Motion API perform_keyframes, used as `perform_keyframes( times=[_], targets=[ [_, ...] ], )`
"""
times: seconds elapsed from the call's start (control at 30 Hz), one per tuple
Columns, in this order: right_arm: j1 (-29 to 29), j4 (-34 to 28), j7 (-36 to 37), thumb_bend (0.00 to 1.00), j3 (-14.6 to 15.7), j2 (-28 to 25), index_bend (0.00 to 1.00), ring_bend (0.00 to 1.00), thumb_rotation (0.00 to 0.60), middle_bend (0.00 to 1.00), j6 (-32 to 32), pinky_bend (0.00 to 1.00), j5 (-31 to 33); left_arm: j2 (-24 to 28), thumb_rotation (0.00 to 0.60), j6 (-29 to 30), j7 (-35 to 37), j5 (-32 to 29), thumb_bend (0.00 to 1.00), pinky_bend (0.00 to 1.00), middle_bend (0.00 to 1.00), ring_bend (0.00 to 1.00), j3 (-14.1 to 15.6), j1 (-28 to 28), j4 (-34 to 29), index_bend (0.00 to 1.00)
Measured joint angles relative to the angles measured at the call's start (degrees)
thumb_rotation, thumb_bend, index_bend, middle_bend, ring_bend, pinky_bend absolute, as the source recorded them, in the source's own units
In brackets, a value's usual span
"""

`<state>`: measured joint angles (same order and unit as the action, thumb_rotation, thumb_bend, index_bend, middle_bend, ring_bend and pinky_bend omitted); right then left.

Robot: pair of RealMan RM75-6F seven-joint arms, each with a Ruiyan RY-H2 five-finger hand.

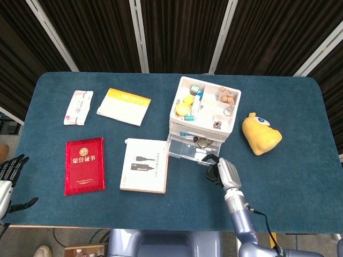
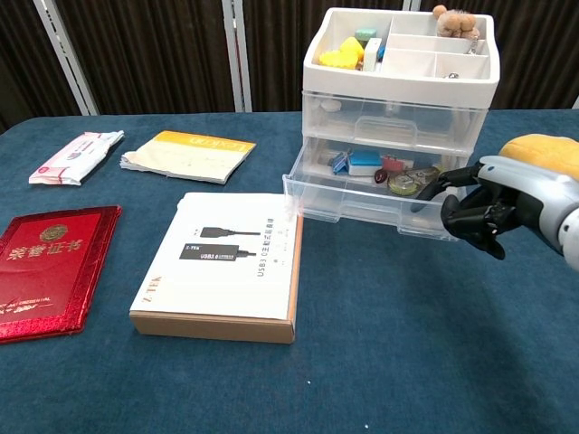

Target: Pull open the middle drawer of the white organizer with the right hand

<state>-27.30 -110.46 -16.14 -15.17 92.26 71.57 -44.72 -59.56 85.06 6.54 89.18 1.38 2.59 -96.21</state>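
drawer [image 2: 371, 201] of the white organizer [image 2: 400, 86] stands pulled well out toward the table's front, contents showing | right hand [image 2: 484, 208] hooks curled fingers on its right front corner, grip unclear | pull should stay straight and level, else drawer skews or organizer slides | left hand [image 1: 9, 172] idles spread, over the table's left edge
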Motion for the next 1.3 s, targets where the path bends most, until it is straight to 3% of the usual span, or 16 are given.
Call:
perform_keyframes(
  times=[0.27, 0.33, 0.4, 0.47, 0.6, 0.8, 0.97, 1.03, 1.1, 1.2, 1.23, 1.3],
  targets=[
    [2.58, -3.77, 1.19, 0.82, 4.42, -1.94, 0.38, 0.79, 0.6, 0.78, 1.21, 0.81, -4.72, -0.08, 0.6, 0.12, -0.26, 0.3, 0.02, 0.0, 0.0, 0.0, 0.09, -0.03, -0.01, 0.0],
    [3.11, -4.32, 1.49, 0.79, 5.36, -2.24, 0.26, 0.78, 0.6, 0.77, 1.37, 0.81, -5.83, -0.13, 0.6, 0.17, -0.45, 0.4, 0.02, 0.0, 0.0, 0.0, 0.11, -0.04, 0.0, 0.0],
    [3.66, -4.84, 1.82, 0.67, 6.35, -2.54, 0.08, 0.76, 0.6, 0.75, 1.52, 0.81, -7.25, -0.2, 0.6, 0.25, -0.58, 0.44, 0.02, 0.0, 0.0, 0.0, 0.11, -0.07, 0.03, 0.0],
    [4.04, -5.12, 1.89, 0.52, 7.25, -2.9, 0.0, 0.75, 0.6, 0.73, 1.61, 0.81, -8.65, -0.23, 0.6, 0.28, -0.66, 0.42, 0.02, 0.0, 0.0, 0.0, 0.1, -0.09, 0.04, 0.0],
    [4.41, -5.2, 1.42, 0.42, 7.79, -3.64, 0.0, 0.74, 0.6, 0.72, 2.08, 0.81, -10.5, -0.32, 0.6, 0.52, -0.84, 0.37, 0.02, 0.0, 0.0, 0.0, -0.02, -0.15, 0.16, 0.0],
    [4.83, -6.27, -1.55, 0.41, 8.2, -5.32, 0.0, 0.73, 0.6, 0.71, 3.94, 0.8, -12.05, -0.37, 0.6, 0.82, -1.0, 0.4, 0.02, 0.0, 0.0, 0.0, -0.11, -0.24, 0.3, 0.0],
    [5.76, -7.86, -7.16, 0.41, 10.06, -8.38, 0.0, 0.67, 0.6, 0.63, 7.21, 0.74, -14.48, -0.54, 0.6, 1.2, -1.55, 0.65, 0.02, 0.0, 0.0, 0.0, -0.08, -0.39, 0.53, 0.0],
    [6.5, -8.21, -9.06, 0.41, 11.23, -9.91, 0.0, 0.58, 0.6, 0.54, 8.99, 0.66, -16.43, -0.65, 0.6, 1.5, -1.9, 0.74, 0.02, 0.0, 0.0, 0.0, -0.09, -0.51, 0.62, 0.0],
    [7.73, -8.21, -10.25, 0.41, 12.63, -11.78, 0.0, 0.42, 0.6, 0.38, 11.41, 0.53, -19.53, -0.75, 0.6, 1.83, -2.31, 0.82, 0.02, 0.0, 0.0, 0.0, -0.13, -0.61, 0.77, 0.0],
    [10.32, -7.2, -10.13, 0.38, 14.88, -15.01, 0.0, 0.1, 0.6, 0.08, 15.28, 0.24, -25.07, -1.04, 0.6, 2.48, -3.3, 0.92, 0.02, 0.0, 0.0, 0.0, -0.17, -0.92, 1.11, 0.0],
    [11.26, -6.56, -9.67, 0.36, 15.66, -16.14, 0.0, 0.03, 0.6, 0.02, 16.48, 0.14, -26.82, -1.13, 0.6, 2.6, -3.6, 0.96, 0.02, 0.0, 0.0, 0.0, -0.17, -0.99, 1.23, 0.0],
    [13.55, -4.17, -7.68, 0.3, 17.54, -18.79, 0.0, 0.0, 0.6, 0.0, 18.89, 0.03, -30.48, -1.36, 0.6, 2.8, -4.35, 1.03, 0.02, 0.0, 0.0, 0.0, -0.17, -1.11, 1.47, 0.0]
  ],
)
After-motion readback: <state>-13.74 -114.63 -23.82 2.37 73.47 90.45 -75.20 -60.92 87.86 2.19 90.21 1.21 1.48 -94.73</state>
